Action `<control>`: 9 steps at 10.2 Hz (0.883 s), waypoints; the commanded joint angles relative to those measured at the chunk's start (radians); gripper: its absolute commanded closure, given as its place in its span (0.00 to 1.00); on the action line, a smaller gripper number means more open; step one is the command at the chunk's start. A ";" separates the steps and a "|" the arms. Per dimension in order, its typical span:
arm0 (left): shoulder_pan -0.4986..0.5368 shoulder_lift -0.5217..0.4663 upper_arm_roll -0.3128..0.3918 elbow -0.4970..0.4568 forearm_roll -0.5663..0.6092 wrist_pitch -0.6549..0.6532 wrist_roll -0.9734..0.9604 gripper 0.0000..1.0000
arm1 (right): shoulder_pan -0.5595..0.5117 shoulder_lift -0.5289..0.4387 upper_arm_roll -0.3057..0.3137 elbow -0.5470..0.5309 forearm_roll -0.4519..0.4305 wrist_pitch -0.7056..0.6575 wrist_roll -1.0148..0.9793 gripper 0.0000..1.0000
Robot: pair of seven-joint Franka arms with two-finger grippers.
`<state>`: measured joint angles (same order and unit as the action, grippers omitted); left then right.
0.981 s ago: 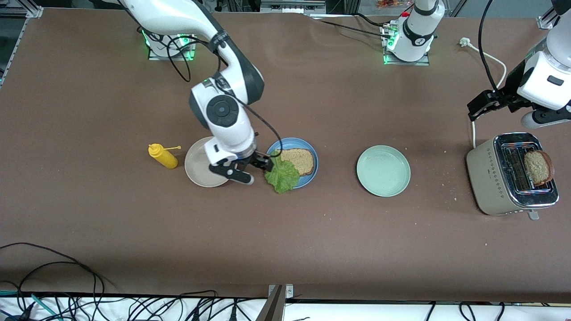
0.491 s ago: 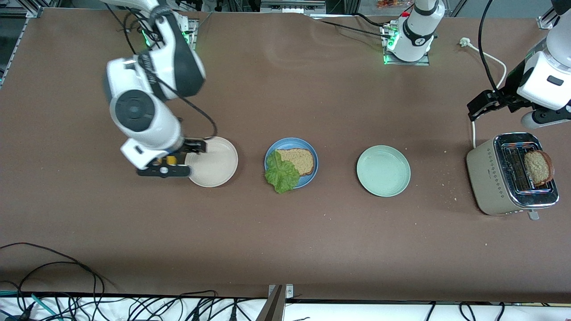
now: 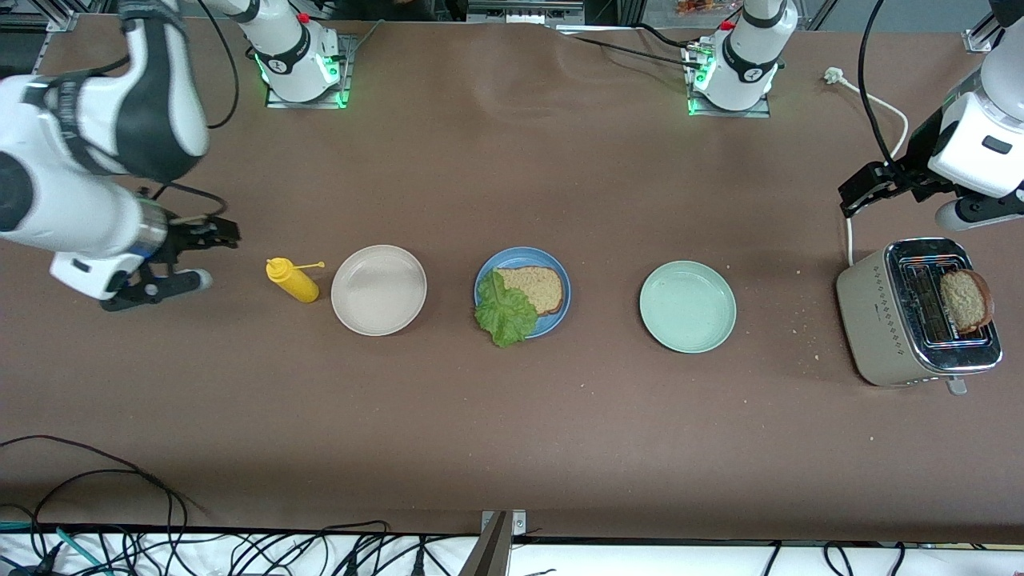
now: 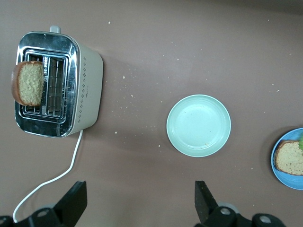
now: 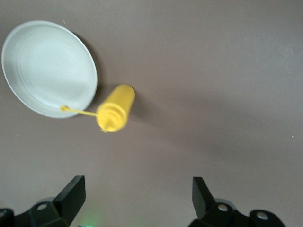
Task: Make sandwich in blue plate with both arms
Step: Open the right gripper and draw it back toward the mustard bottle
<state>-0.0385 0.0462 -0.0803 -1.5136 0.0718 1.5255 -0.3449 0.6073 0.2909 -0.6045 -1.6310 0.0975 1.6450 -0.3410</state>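
Observation:
The blue plate (image 3: 561, 272) sits mid-table with one brown bread slice (image 3: 539, 286) on it. A green lettuce leaf (image 3: 504, 310) lies partly on that slice and hangs over the plate's rim toward the front camera. A second bread slice (image 3: 966, 300) stands in the toaster (image 3: 884, 320). My right gripper (image 3: 196, 258) is open and empty over bare table, beside the yellow bottle (image 3: 292, 280) at the right arm's end. My left gripper (image 3: 900, 200) is open and empty, waiting over the table by the toaster. The left wrist view shows the toaster's bread (image 4: 28, 82) and the plate's bread (image 4: 289, 158).
A beige plate (image 3: 378, 290) lies between the bottle and the blue plate. A mint-green plate (image 3: 687, 306) lies between the blue plate and the toaster. The toaster's white cable (image 3: 880, 100) runs toward the left arm's base. Cables hang along the table's near edge.
My right gripper let go of the lettuce on the blue plate and swung away past the beige plate and the bottle to the right arm's end. The left arm has not moved.

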 commanded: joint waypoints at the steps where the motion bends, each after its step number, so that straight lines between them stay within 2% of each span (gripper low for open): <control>1: 0.006 0.017 0.004 0.029 0.019 -0.015 0.003 0.00 | -0.074 -0.013 -0.087 -0.156 0.164 0.116 -0.409 0.00; 2: 0.012 0.032 0.007 0.029 0.020 -0.015 0.004 0.00 | -0.115 0.008 -0.086 -0.183 0.239 0.139 -0.579 0.00; 3: 0.031 0.030 0.010 0.030 0.025 -0.016 0.004 0.00 | -0.167 0.057 -0.086 -0.190 0.354 0.142 -0.778 0.00; 5: 0.042 0.030 0.011 0.051 0.029 -0.015 0.004 0.00 | -0.224 0.147 -0.086 -0.190 0.517 0.141 -1.031 0.00; 9: 0.065 0.034 0.011 0.075 0.022 -0.016 0.004 0.00 | -0.238 0.292 -0.083 -0.190 0.813 0.108 -1.488 0.00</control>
<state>0.0137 0.0636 -0.0628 -1.4706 0.0720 1.5267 -0.3448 0.3741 0.5182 -0.6923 -1.8307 0.7725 1.7797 -1.5971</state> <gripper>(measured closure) 0.000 0.000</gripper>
